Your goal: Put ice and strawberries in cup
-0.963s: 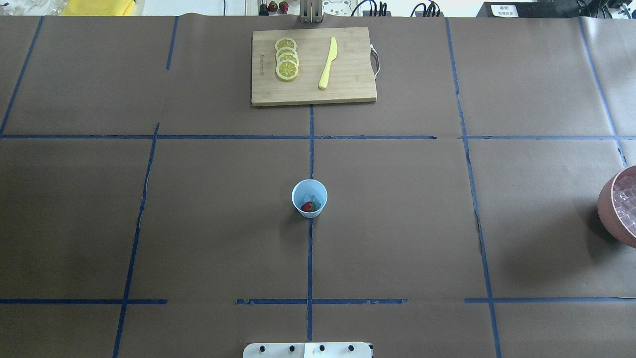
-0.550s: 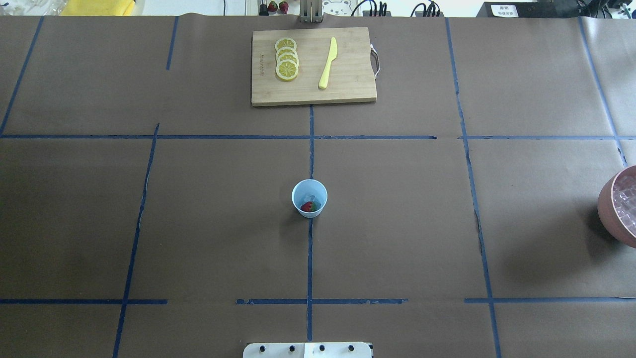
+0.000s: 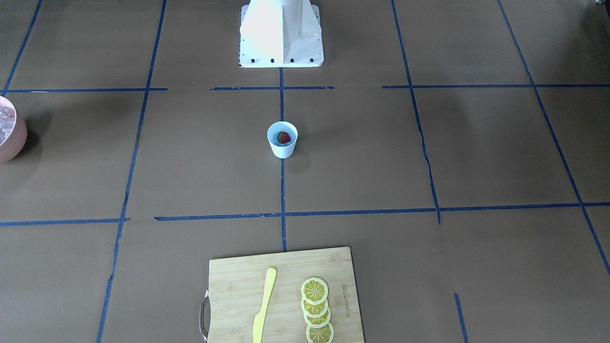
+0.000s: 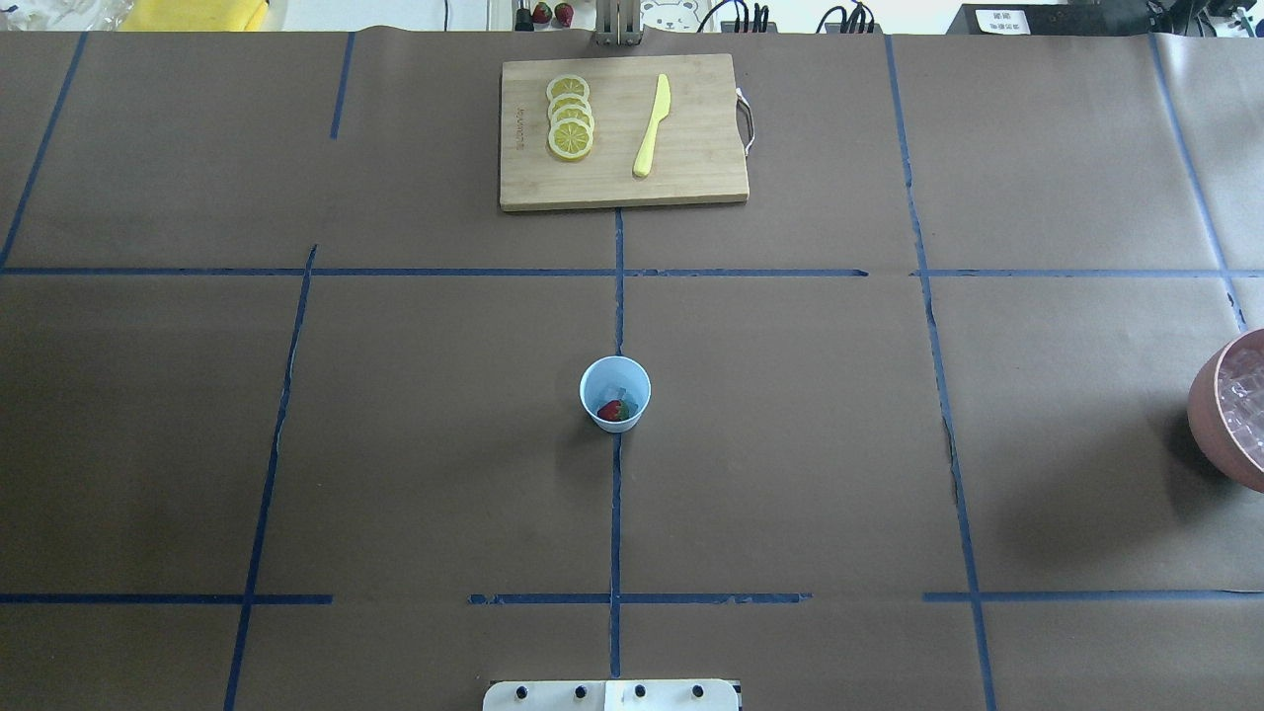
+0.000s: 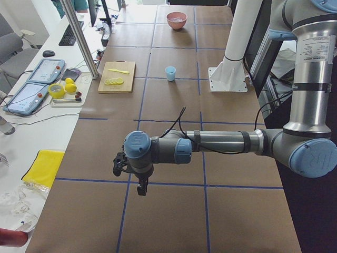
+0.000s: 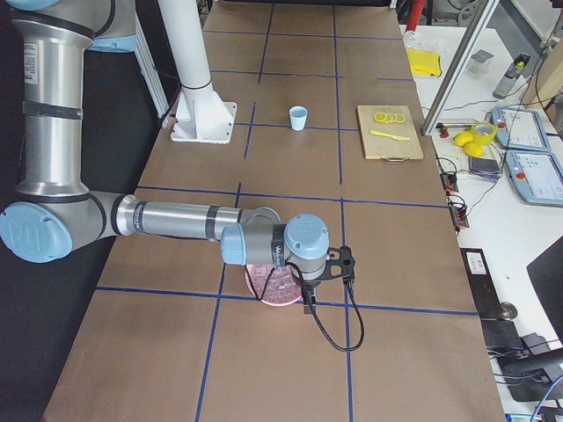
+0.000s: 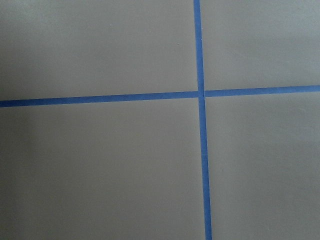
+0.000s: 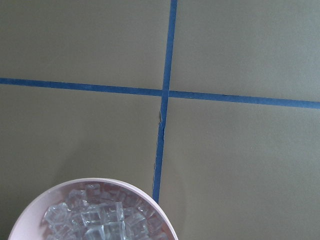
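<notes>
The pale blue-white cup [image 4: 615,395] stands upright at the table's middle, and also shows in the front view [image 3: 282,140]. A red strawberry [image 4: 612,411] lies inside it, with a pale ice cube [image 4: 619,379] beside it. More ice cubes [image 8: 100,220] fill the pink bowl [image 4: 1210,415] at the right edge. My left gripper [image 5: 141,188] hangs over bare table far from the cup, seen only in the left side view; it is open. My right gripper [image 6: 308,303] hangs by the pink bowl [image 6: 264,286]; it is open too.
A wooden cutting board [image 4: 691,128] at the far middle carries several lemon slices [image 4: 570,117] and a yellow knife [image 4: 652,125]. The robot's white base [image 3: 281,33] stands at the near edge. Blue tape lines cross the brown table cover.
</notes>
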